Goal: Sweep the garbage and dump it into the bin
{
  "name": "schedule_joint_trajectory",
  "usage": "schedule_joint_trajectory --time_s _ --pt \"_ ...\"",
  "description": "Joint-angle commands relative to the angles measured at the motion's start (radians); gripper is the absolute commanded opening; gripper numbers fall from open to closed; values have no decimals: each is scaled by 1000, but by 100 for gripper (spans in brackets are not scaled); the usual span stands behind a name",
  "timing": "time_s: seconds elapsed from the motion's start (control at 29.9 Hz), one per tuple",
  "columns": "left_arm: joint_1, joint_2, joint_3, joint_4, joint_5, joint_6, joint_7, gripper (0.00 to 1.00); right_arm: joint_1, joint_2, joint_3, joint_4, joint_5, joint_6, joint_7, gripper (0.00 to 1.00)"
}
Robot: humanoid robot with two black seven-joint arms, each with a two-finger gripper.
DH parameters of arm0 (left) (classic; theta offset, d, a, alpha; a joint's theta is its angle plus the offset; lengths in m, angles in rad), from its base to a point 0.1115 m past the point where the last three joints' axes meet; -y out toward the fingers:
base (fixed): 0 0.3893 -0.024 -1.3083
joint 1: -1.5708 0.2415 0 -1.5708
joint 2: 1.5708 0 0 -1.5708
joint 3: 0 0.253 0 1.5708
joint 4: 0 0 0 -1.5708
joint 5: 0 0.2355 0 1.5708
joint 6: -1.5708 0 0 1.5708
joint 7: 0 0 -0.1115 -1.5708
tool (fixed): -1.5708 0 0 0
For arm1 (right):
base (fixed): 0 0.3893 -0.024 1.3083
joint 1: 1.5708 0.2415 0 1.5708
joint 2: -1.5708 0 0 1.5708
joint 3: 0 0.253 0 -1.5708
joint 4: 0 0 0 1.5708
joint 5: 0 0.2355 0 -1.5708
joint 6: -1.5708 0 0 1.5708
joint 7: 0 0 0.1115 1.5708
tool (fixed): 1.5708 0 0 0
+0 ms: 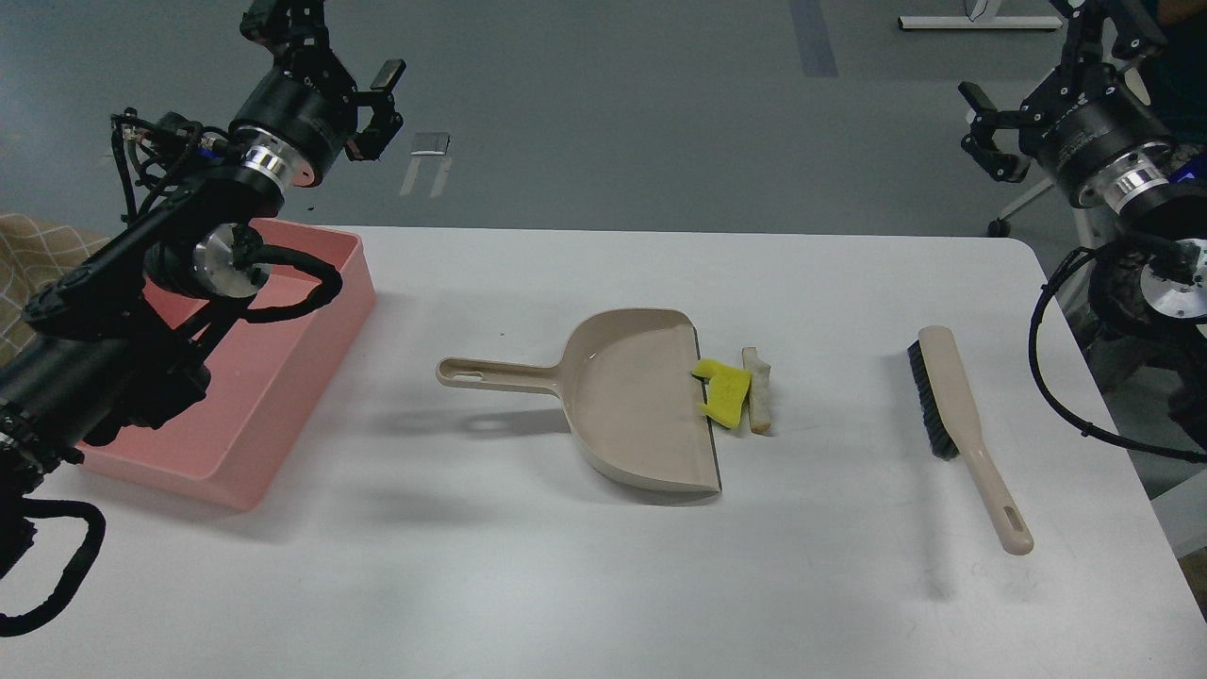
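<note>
Garbage lies near the middle of the white table, right at the open lip of the beige dustpan: a yellow notched scrap sits on the lip's black edge, partly over it, and a pale crumbly stick lies just beside the yellow piece on the side away from the dustpan, touching it or nearly so. The dustpan lies flat with its mouth toward the scraps and its long handle pointing the opposite way, toward the pink bin. That bin rests well apart from the dustpan, beyond the handle end, at the table's edge; part of its inside is hidden by the left arm, which passes over it. On the other side of the dustpan, past the scraps and well apart from them, a beige brush with black bristles lies on the tabletop, bristles turned toward the dustpan. Nothing lies between the scraps and the dustpan's mouth. The left gripper hangs high above the bin's far corner, fingers spread apart and empty. The right gripper hangs off beyond the table's far corner, past the brush, fingers also parted and holding nothing.
</note>
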Motion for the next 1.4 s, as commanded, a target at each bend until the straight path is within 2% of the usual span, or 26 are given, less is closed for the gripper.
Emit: schedule_joint_trajectory --time_s 0.0,0.27,0.4,0.6,1.14,1.3,1.37 --pt "2 -6 -13 1 3 3 1 99 -5 -10 -1 2 0 -2 -2 100" --pt "2 -4 -36 0 6 6 5 99 -5 -8 4 2 -2 -9 -2 100" --pt "7 -25 -76 0 7 51 5 99 -6 -5 4 2 -4 -15 -2 100" --pt "21 -32 -99 -2 12 49 10 99 5 0 2 12 -5 -14 -2 100" --pt "22 -33 -80 -8 46 46 2 99 11 7 -1 -7 -13 -14 4 100" --pt "19 -21 -63 -66 67 46 11 99 17 15 -6 -19 -14 -14 4 100" --pt "19 4 -10 -94 67 46 11 99 17 18 -6 -27 -14 -14 4 100"
